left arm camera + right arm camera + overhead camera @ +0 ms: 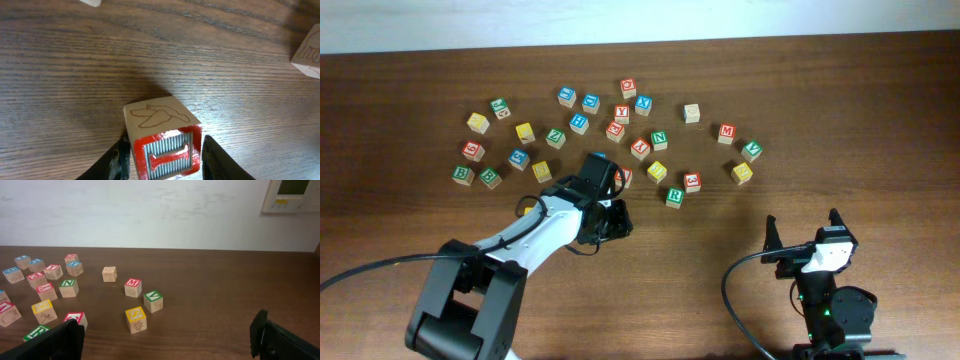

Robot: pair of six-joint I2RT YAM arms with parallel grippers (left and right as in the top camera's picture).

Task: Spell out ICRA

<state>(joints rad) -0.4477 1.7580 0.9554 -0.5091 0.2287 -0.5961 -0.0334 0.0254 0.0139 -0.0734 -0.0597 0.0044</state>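
— Where the left gripper (165, 142) stands over bare table (75, 60) in front of the scattered cubes (620, 130), which letter is between its jaws?

— The red I cube (167, 159). It sits between the two dark fingers (116, 161), letter face toward the wrist camera, a line-drawn bird on the face above. One finger touches its side; a thin gap seems to show at the other. Whether the jaws pinch the cube or merely bracket it cannot be told, nor whether the cube rests on the wood or hangs just above it. From overhead the arm hides it.

— How much of ICRA is laid out?

— At most the first letter, judging by the layout. No row of cubes shows on the open wood near the robot; every other cube lies in the scatter farther back.

— And the other three letters?

— The green R cube (674, 196) lies at the near edge of the scatter, just beside the red 3 cube (692, 181). The yellow C and the red A cannot be read with confidence at this size; several yellow and red cubes are candidates. All three are not yet picked or set in order beside the I.

— The right gripper (166, 330)?

— Fingers spread wide, nothing between them, parked well apart from the cubes.
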